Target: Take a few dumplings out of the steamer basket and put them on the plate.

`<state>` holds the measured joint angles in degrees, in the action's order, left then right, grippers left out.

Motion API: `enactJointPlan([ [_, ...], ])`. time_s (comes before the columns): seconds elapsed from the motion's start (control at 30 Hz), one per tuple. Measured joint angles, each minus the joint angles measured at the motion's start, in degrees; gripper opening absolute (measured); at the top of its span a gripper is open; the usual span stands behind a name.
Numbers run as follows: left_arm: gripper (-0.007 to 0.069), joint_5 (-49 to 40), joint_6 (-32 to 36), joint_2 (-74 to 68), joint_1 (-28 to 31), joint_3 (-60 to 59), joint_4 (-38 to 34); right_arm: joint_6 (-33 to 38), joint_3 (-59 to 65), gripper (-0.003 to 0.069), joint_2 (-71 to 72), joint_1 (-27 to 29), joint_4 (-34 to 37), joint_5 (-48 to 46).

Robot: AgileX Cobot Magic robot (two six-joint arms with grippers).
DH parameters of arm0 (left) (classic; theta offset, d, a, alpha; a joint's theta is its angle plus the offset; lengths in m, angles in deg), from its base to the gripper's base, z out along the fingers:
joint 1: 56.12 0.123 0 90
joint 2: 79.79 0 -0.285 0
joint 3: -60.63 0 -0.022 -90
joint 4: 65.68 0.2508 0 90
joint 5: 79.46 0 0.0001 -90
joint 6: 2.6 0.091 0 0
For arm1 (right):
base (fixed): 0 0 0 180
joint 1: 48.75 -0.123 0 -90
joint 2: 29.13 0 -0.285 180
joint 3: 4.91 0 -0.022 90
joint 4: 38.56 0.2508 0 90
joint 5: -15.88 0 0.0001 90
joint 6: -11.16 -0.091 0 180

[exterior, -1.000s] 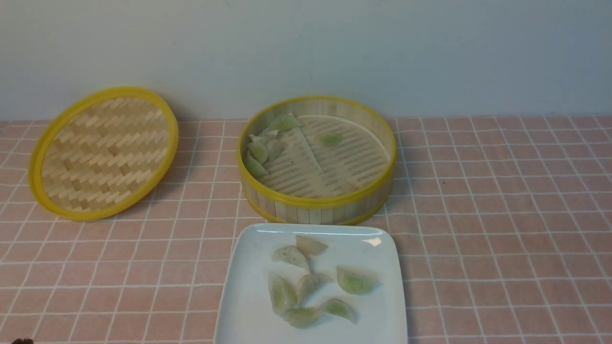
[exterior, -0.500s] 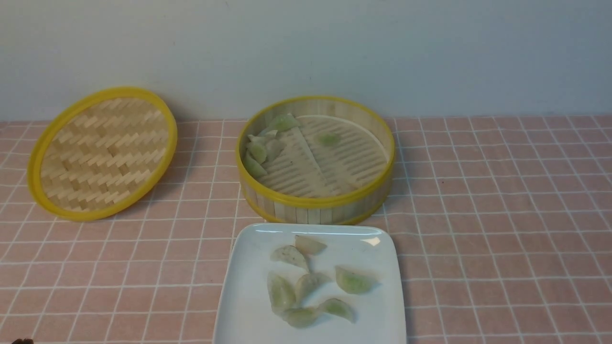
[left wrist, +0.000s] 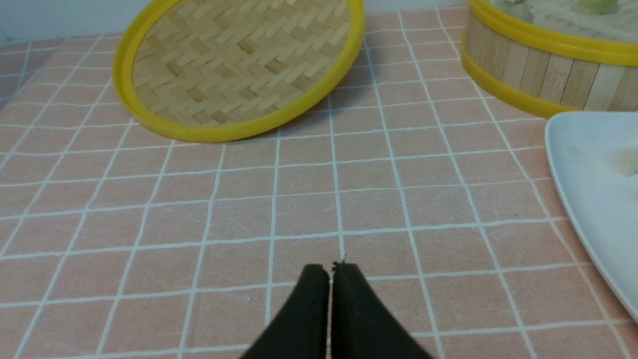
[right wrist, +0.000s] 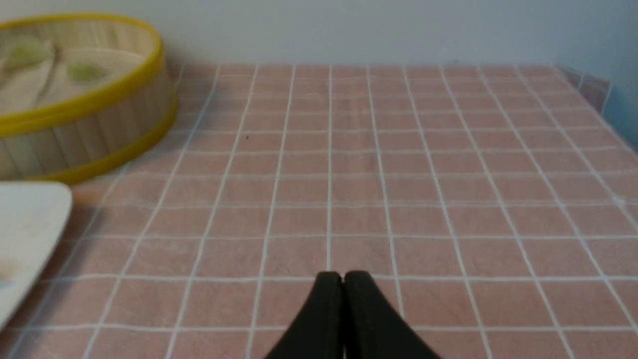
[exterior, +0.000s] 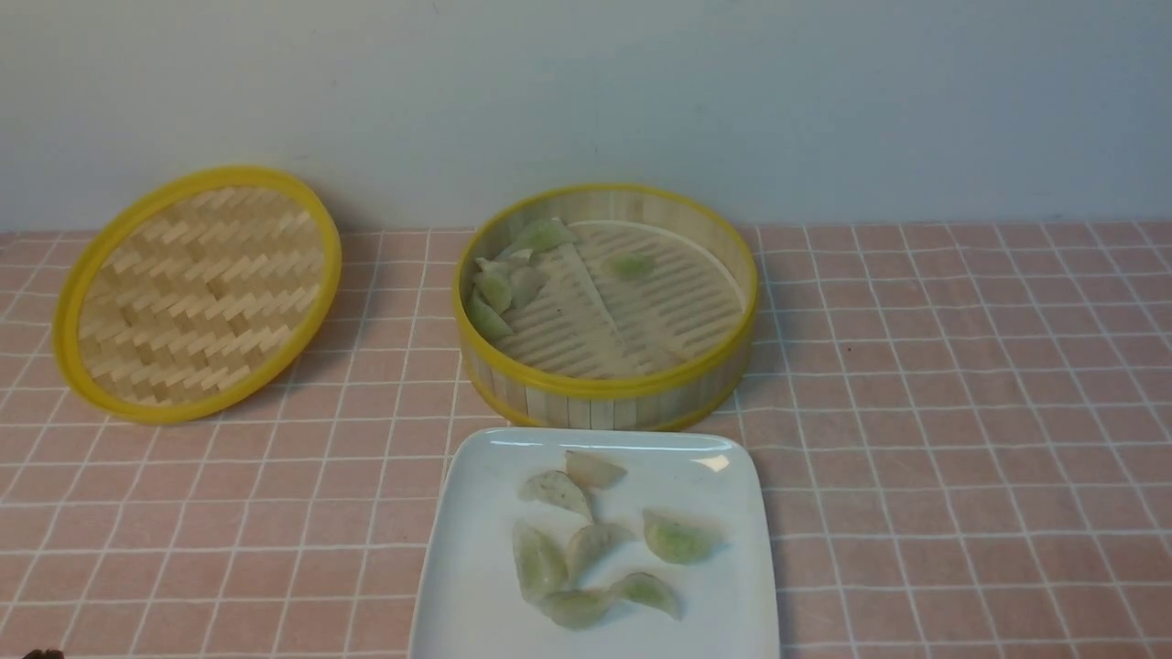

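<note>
Your table (exterior: 961, 412), under a pink grid cloth, runs back to a pale wall; in the right wrist view its far right corner and edge show. Broad bare cloth lies right of the steamer basket (exterior: 606, 389) and the plate (exterior: 476, 567), and a narrower strip lies between the plate and the lid (exterior: 197, 293).

The steamer basket sits centre rear, near the wall. The plate lies just in front of it, the two rims nearly meeting; its near edge is cut by the frame. The woven lid leans tilted at rear left, well apart from the basket.

Dumplings (exterior: 600, 540): you have seven on the plate, loosely clustered mid-plate. More stay in the basket, a bunch against its left wall and one alone further in.

Left gripper (left wrist: 330, 271): jaws pressed together, nothing between them, over bare cloth left of the plate.

Right gripper (right wrist: 343, 279): jaws likewise closed and empty, over bare cloth right of the plate.
</note>
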<state>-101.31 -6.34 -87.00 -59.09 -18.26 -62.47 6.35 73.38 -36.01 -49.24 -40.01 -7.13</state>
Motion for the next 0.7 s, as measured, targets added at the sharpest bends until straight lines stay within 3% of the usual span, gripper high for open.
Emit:
enactJointPlan([
  [0.7,-0.0006,0.0,0.0,0.0,0.0,0.0,0.0,-1.3,0.2,-0.0013,0.0,0.0,0.0,1.2],
])
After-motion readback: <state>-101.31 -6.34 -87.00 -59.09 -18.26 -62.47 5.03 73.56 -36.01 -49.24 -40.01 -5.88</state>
